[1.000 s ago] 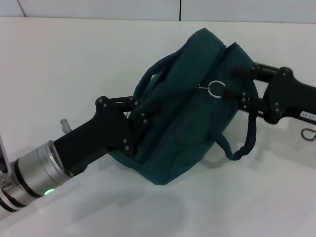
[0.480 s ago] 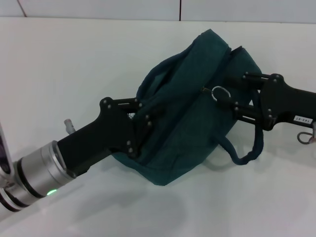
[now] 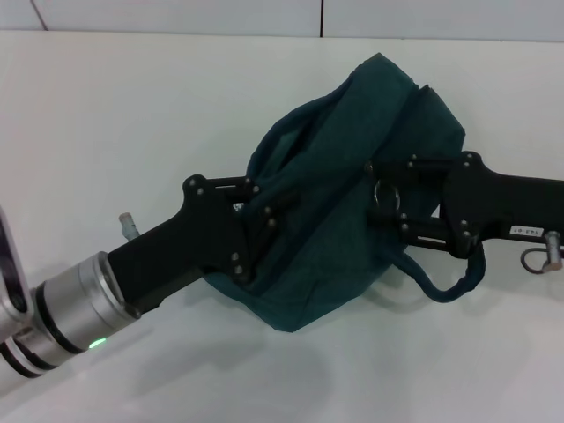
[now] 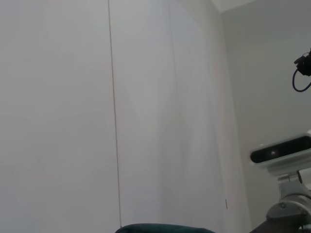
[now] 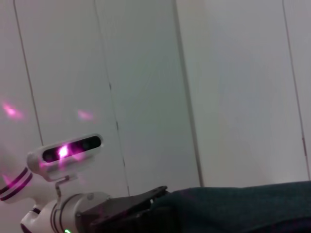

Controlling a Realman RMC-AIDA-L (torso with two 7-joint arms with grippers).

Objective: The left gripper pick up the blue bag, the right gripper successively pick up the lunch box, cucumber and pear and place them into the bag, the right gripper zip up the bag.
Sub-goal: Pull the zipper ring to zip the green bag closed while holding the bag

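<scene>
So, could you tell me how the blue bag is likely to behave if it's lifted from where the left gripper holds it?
Probably floppy: the blue bag is creased fabric that slumps on the table. It would likely sag around the left gripper rather than keep shape. Its loose handle would probably dangle.

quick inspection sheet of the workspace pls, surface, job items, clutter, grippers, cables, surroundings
surface: white table, bare where visible
job's things: blue bag on the table, one loop handle trailing; lunch box, cucumber, pear nothing seen
clutter: nothing seen
grippers: left gripper clamped on the bag's near-left side; right gripper at the metal ring pull on the zipper, grip unclear
cables: small metal plug by the right wrist
surroundings: white panelled wall
</scene>
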